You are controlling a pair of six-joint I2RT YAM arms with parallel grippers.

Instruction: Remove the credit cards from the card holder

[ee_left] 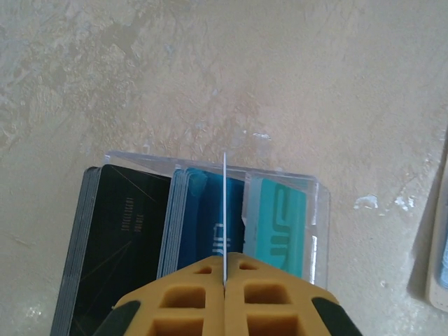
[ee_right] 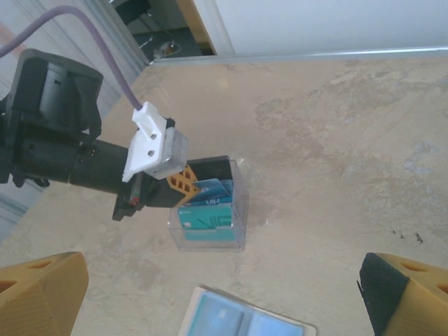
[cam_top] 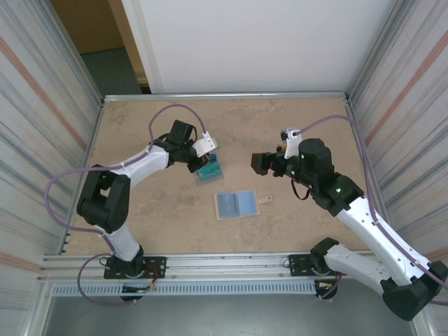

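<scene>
at table (cam_top: 140, 133) centre, card holder (cam_top: 236, 204) open, blue inside, left claw (ee_left: 224, 271) pinching card (ee_left: 224, 203), right claw (ee_right: 224, 294) wide, empty

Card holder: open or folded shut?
Open: the card holder lies spread flat, both light-blue inner faces up, closure tab out to one side.

The left claw (ee_left: 224, 269) hides the near ends of its card (ee_left: 224, 203) and the pile (ee_left: 126, 224); the card holder (ee_left: 439, 269) is cropped.

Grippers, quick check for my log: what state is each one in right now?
Left gripper: jaws closed on a thin card, above the clear tray.
Right gripper: jaws open, holding nothing.
</scene>
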